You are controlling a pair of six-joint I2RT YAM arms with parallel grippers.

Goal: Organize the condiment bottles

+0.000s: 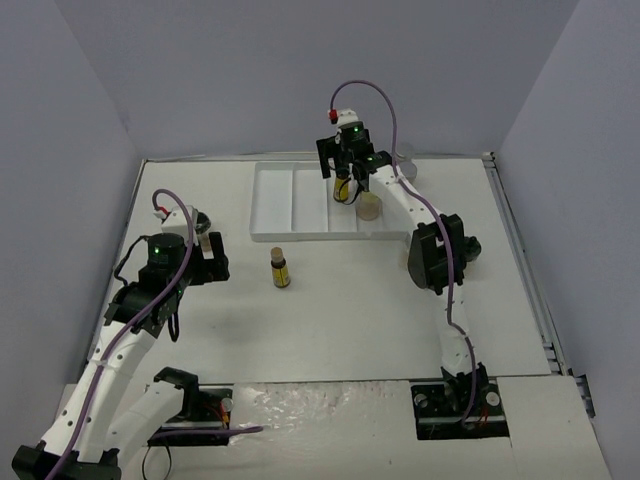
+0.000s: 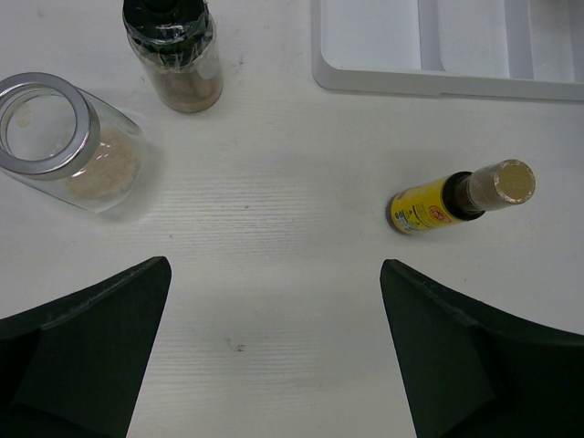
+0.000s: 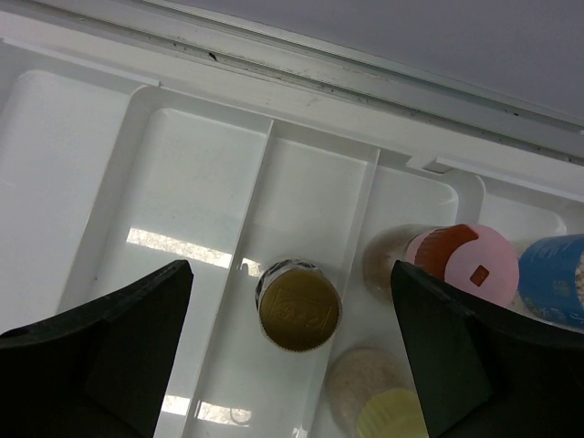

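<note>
Over white divided tray [image 3: 201, 173], at far edge of table [image 1: 330, 330]: R claw [image 3: 290, 269], jaws apart, straddling amber btl [image 3: 299, 308], no visible contact. Btl upright in narrow slot between smooth glossy ridges, round tan cap up. Next slot right, packed close: pink-capped btl [image 3: 465, 265], yellow-capped jar; one slot further: blue-labelled btl [image 3: 555, 278]. L claw [image 2: 274, 265]: jaws wide, over bare matte table. Ahead, well apart: second amber btl [image 2: 438, 205] w/ yellow label; black-capped jar [image 2: 173, 55]; clear silver-rimmed jar [image 2: 64, 146] w/ tan powder.
</note>
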